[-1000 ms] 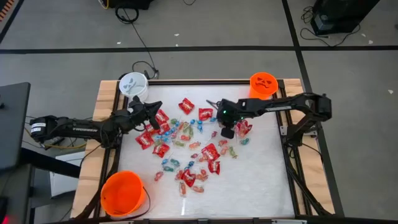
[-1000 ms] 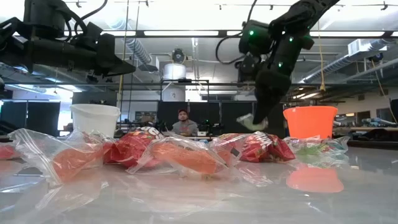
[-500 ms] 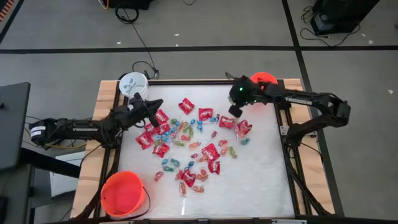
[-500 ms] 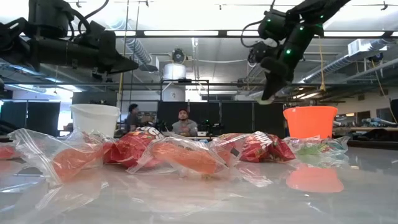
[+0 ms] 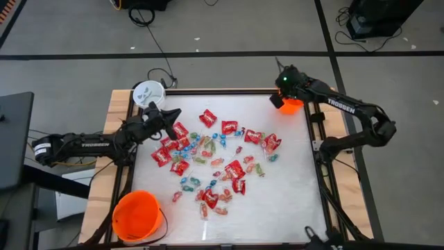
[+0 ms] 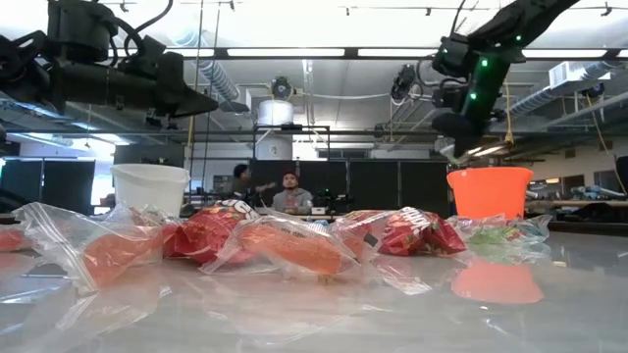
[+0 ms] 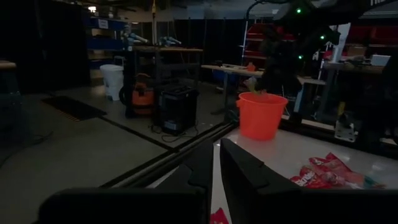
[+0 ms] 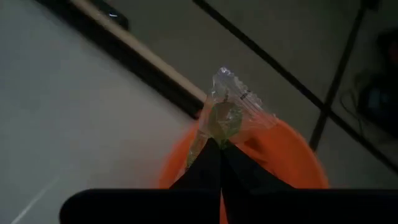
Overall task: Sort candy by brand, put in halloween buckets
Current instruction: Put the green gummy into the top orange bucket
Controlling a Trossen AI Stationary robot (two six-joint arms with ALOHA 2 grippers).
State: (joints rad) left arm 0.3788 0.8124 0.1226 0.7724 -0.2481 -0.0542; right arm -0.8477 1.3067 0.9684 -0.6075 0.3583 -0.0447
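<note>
Buckets: three. White bucket [image 5: 148,93] at the table's [image 5: 291,201] 11 o'clock corner; large orange bucket [image 5: 137,215] at 7 o'clock; small orange bucket [image 5: 293,105] at 1 o'clock, partly under the right arm.
Left claw [image 5: 171,115]: at 10 o'clock over the table, just inside the white bucket, pointing toward 3 o'clock; fingers nearly together with a thin gap, nothing seen between them.
Candy pile [image 5: 211,163]: scattered around the table's centre; red square packets [image 5: 207,118] number about a dozen; small blue and clear-wrapped pieces lie mixed among them, too small to count exactly.
Right claw [image 8: 219,144]: over the small orange bucket, fingers pinched onto one clear-wrapped green candy [image 8: 222,116].
Held candy, orientation: long axis runs in line with the fingers, twisted wrapper end pointing away from the claw; the bucket's orange rim sits directly behind it.
Background: two people [image 6: 285,192] at a far desk in the low view.
</note>
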